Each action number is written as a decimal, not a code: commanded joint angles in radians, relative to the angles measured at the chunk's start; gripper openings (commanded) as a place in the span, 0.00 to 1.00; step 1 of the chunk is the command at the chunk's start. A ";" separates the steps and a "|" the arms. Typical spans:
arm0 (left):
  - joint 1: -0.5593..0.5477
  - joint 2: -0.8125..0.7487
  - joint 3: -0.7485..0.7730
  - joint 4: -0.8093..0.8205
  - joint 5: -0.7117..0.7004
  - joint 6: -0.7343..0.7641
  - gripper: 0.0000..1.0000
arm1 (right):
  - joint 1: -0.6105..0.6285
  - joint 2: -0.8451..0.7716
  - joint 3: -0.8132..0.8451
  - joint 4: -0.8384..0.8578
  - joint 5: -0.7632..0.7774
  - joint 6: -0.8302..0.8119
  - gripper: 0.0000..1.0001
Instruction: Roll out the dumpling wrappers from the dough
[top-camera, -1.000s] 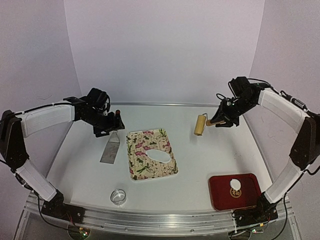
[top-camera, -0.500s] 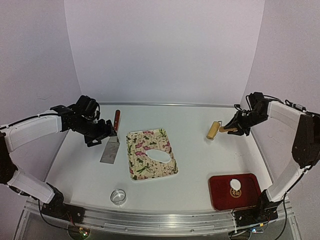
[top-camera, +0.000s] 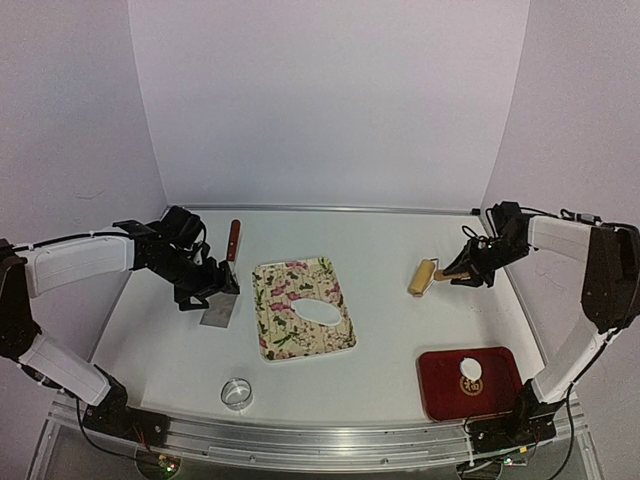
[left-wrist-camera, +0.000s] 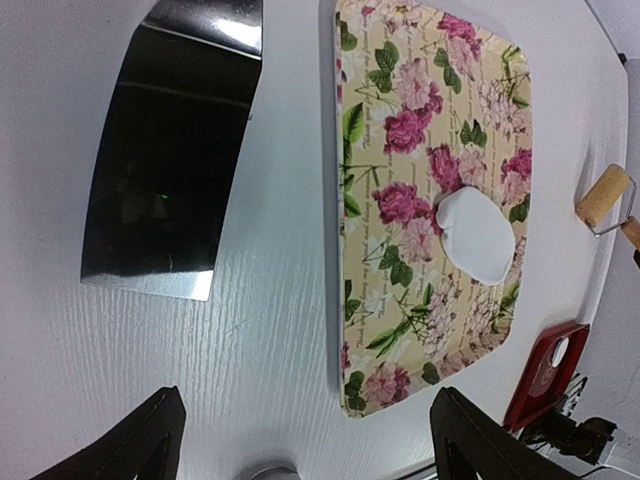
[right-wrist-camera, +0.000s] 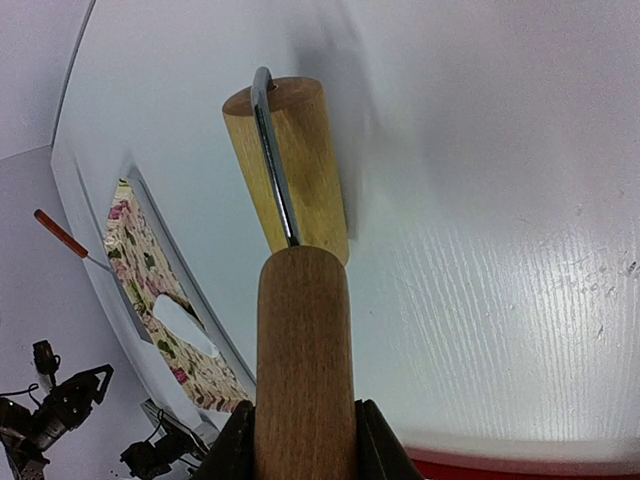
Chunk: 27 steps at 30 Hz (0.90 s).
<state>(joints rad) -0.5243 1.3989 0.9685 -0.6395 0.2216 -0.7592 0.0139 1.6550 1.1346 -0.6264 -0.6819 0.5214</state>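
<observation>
With the right gripper (right-wrist-camera: 300, 440), clamps the wooden handle of the rolling pin (top-camera: 425, 276), fingers closed snug on both sides, barrel aimed away toward the floral tray (top-camera: 270, 340). Holds the pin low at the far right of the table, well apart from any dough and with nothing under the barrel, so reads as carrying rather than rolling; cannot tell whether the barrel touches the tabletop. With the left gripper (left-wrist-camera: 300, 452), grasps nothing: jaws spread wide, hanging just above the spatula (top-camera: 218, 312) beside the tray's left edge. Looks ready to take up that tool for lifting a cut disc, though equally could be moving clear of it; cannot say which. Finds one dumpling wrapper (top-camera: 470, 369), small and round, lying in the red tray (top-camera: 440, 400) at the near right, probably set there to keep finished pieces off the working surface. Finds the dough sheet (top-camera: 317, 312), a flat white oval, on the floral tray's right half, likely placed there to give the pin a firm, clean bed. Leaves the ring cutter (top-camera: 237, 392) alone at the near left. Calls next for taking up the spatula with the left gripper.
</observation>
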 joint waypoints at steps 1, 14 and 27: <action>0.004 0.018 0.003 -0.041 0.031 0.063 0.86 | 0.000 0.013 -0.020 0.044 0.041 -0.030 0.15; 0.002 -0.004 -0.139 -0.048 0.098 0.080 0.78 | 0.000 0.083 -0.022 0.039 0.167 -0.118 0.44; -0.088 -0.089 -0.251 -0.042 0.171 0.019 0.77 | 0.000 0.038 -0.024 0.018 0.383 -0.171 0.89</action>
<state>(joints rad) -0.5670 1.3491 0.7670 -0.6885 0.3523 -0.7059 0.0143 1.7354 1.1141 -0.5918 -0.4080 0.3788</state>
